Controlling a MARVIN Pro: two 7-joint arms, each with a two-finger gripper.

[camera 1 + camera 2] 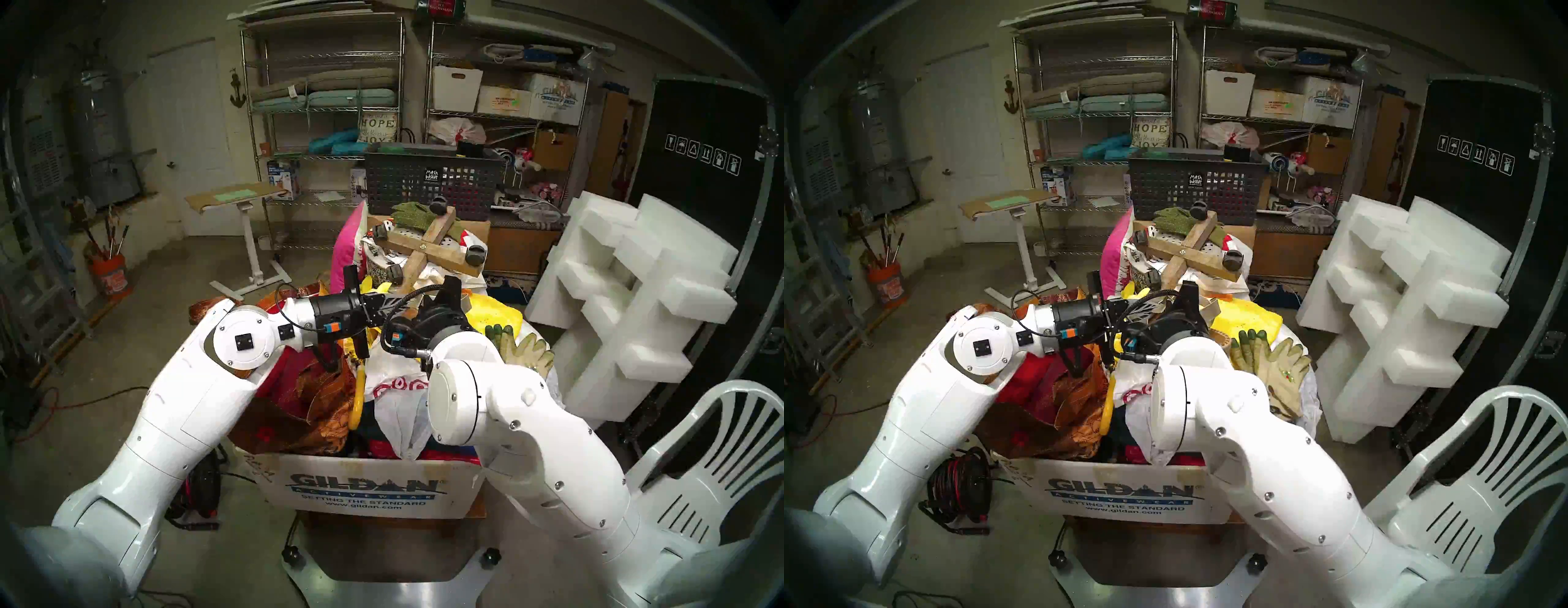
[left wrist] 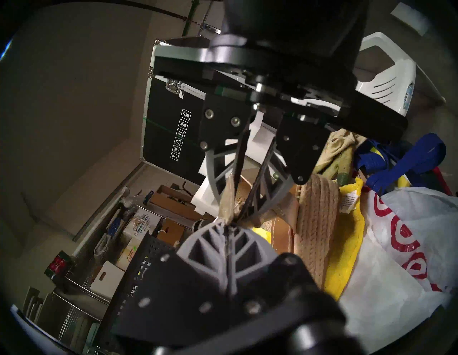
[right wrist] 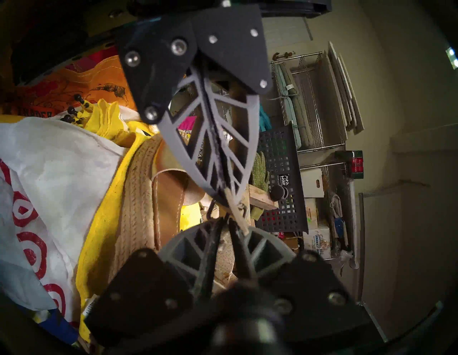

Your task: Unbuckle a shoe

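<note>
Both grippers meet at the tan rope-soled wedge sandal (image 2: 314, 223): left gripper (image 2: 226, 223) pinches its thin strap (image 2: 228, 198); right gripper (image 3: 228, 220) clamps the strap too, buckle indistinct.

Left pincer (image 2: 226, 223) clamped shut, right pincer (image 3: 226, 220) narrowly parted, tips meeting

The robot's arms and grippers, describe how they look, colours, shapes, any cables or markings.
Both arms have glossy white rounded shells with round joint caps and small screws. The wrists are black, each with a looping black cable and an orange-and-blue plug. The left gripper and right gripper have grey fingers with open, leaf-like ribbing, bolted to black plates.
</note>
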